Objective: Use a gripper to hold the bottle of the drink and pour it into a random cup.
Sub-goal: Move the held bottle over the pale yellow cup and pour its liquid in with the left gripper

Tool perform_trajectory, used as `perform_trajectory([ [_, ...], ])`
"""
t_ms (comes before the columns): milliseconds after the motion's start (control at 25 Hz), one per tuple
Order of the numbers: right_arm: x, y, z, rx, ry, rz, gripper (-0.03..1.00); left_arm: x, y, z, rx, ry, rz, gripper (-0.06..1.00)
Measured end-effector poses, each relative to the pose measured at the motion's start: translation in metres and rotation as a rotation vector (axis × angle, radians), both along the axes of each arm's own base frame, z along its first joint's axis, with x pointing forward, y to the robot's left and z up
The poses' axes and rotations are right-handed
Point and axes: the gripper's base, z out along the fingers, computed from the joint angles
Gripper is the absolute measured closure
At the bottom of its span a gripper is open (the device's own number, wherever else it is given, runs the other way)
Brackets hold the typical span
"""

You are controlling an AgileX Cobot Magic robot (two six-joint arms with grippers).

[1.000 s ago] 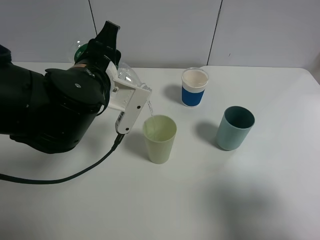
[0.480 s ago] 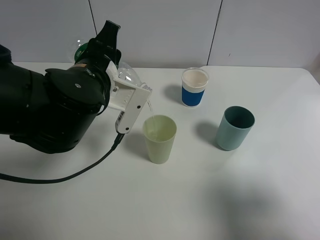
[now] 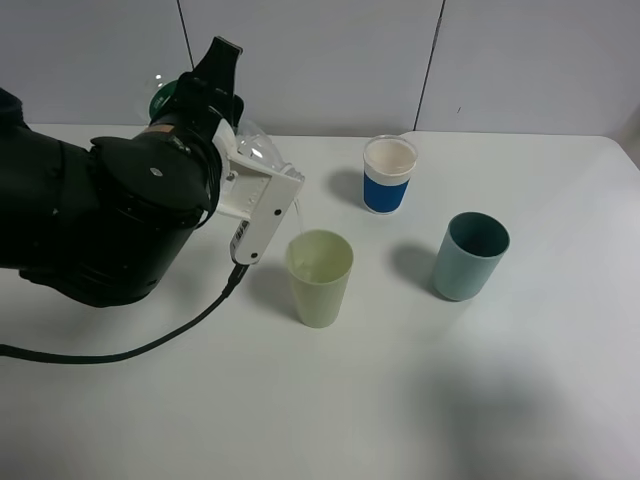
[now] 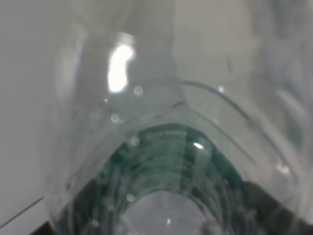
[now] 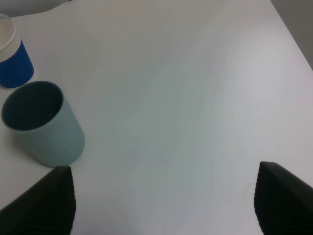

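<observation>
laboratory-style robot test bench. a plain white table (image 3: 450, 400) stood against a pale grey panelled wall (image 3: 330, 60) with dark vertical seams (image 3: 432, 65). a bulky black robot arm (image 3: 100, 220) trailing a black cable (image 3: 150, 345) reached over the tabletop. three simple props were set well apart on it: a yellow-green cup (image 3: 320, 278), a white cup with a blue band (image 3: 388, 175) and a teal cup (image 3: 470, 256).

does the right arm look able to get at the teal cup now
Probably yes: the teal cup stands upright ahead of the right gripper, whose jaws are spread wide, with only bare table between them. The blue cup stands clear of it.
</observation>
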Motion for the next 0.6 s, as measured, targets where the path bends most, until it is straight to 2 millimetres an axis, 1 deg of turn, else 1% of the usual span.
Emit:
perform_trajectory([
  [600, 0.0, 0.0, 0.0, 0.0, 0.0, 0.0, 0.22, 0.0007, -0.0013, 0.0017, 0.011, -0.018, -0.018, 0.47],
])
